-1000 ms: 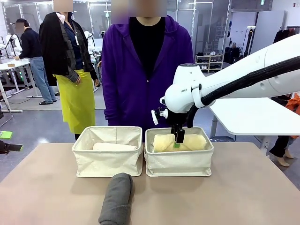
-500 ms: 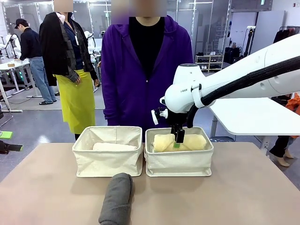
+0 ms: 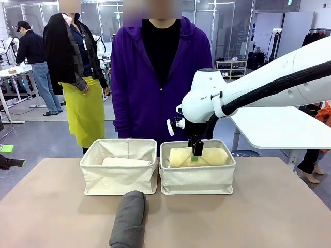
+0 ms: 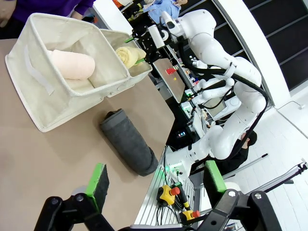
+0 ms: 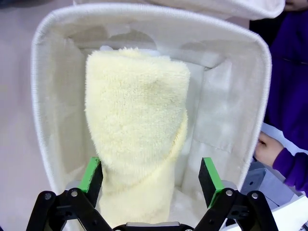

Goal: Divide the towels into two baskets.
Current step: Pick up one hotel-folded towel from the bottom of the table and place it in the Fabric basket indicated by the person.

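Observation:
Two cream baskets stand side by side at the far edge. In the left basket [image 3: 119, 181] [image 4: 33, 86] lies a pale pink towel [image 3: 126, 161] [image 4: 72, 65]. The right basket [image 3: 197, 181] [image 5: 43, 96] [image 4: 142, 71] holds a pale yellow towel [image 3: 212, 156] [image 5: 137, 120] [image 4: 129, 54]. My right gripper [image 3: 195, 154] [image 5: 150, 178] hangs open in that basket, its green pads [image 5: 90, 174] on either side of the yellow roll's middle. A dark grey towel [image 3: 128, 219] [image 4: 129, 147] lies on the table in front of the left basket. My left gripper [image 4: 156, 178] is open and holds nothing, well above the table short of the grey roll.
A person in a purple top [image 3: 160, 77] stands right behind the baskets, one hand [image 5: 267, 147] beside the right basket's rim. A white table [image 3: 279, 126] sits at the far right. The tan tabletop [image 3: 248, 217] is bare in front of the right basket.
My right wrist has edged slightly up. The towels and baskets have not moved.

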Robot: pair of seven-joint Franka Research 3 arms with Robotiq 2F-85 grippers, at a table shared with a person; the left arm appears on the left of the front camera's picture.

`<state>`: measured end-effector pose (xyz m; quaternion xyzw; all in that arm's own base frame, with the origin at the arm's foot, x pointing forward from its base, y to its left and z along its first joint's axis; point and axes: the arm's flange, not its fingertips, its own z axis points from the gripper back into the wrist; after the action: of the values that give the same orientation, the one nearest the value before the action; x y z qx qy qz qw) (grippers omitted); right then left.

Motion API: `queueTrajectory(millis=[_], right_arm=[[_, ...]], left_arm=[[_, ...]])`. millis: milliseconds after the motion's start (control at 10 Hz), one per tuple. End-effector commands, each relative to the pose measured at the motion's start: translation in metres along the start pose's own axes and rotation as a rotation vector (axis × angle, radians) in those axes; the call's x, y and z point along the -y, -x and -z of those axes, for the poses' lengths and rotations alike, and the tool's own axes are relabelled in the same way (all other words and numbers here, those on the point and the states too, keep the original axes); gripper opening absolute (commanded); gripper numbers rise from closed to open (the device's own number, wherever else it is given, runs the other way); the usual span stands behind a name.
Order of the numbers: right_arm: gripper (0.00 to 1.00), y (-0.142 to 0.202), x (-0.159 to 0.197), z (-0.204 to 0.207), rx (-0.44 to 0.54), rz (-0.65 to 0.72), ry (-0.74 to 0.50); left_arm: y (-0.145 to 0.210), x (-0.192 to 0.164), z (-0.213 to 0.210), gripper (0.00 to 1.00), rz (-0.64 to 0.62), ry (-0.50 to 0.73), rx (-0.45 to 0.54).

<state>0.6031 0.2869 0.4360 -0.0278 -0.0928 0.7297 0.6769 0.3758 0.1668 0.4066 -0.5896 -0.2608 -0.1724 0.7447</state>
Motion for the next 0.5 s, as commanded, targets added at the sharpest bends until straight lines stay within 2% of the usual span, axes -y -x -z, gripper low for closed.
queueTrajectory(millis=[0, 100, 200, 300, 400], right_arm=[[1.00, -0.002, -0.025, -0.054, 0.012, 0.054, -0.046], [1.00, 0.001, -0.036, -0.075, 0.032, 0.087, -0.088], [1.00, 0.010, -0.044, -0.094, 0.093, 0.106, -0.140], [1.00, 0.028, -0.051, -0.115, 0.177, 0.171, -0.199], [1.00, 0.064, -0.059, -0.135, 0.343, 0.288, -0.274]], left_arm=[[-0.001, 0.006, -0.002, 1.00, -0.018, -0.002, 0.000], [-0.001, 0.006, -0.002, 1.00, -0.018, -0.002, 0.000], [-0.001, 0.006, -0.002, 1.00, -0.018, -0.002, 0.000], [-0.001, 0.006, -0.002, 1.00, -0.018, -0.002, 0.000], [-0.001, 0.006, -0.002, 1.00, -0.018, -0.002, 0.000]])
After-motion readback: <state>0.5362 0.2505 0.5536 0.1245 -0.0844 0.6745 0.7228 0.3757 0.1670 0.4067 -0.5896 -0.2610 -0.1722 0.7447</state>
